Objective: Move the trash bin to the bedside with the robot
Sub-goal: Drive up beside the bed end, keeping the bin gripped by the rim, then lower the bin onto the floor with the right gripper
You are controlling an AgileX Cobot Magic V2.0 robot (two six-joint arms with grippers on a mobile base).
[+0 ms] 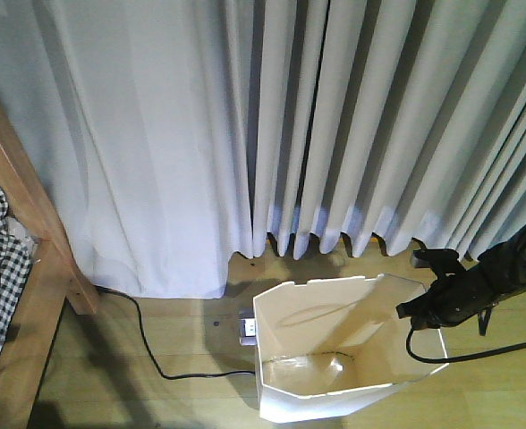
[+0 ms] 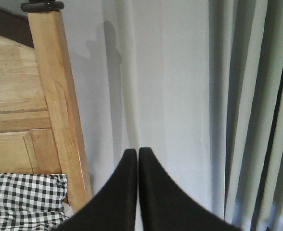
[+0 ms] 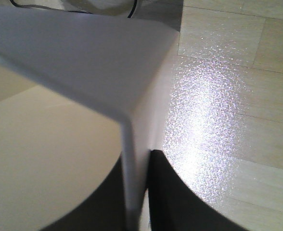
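Right arm (image 1: 487, 275): thin, black, jointed, matte. Black cable (image 1: 496, 354) trailing off it. Left fingers (image 2: 115, 202): plain black, broad base curving to narrow tips. Right fingers (image 3: 180, 202): same black, smooth curved edges.

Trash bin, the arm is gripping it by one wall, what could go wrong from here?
1. The right gripper pinches only one thin wall of the trash bin, so the wall may flex or slip free, or the bin may tip.
2. A black cable lies on the floor between the bin and the bed frame; a sliding bin could snag it.
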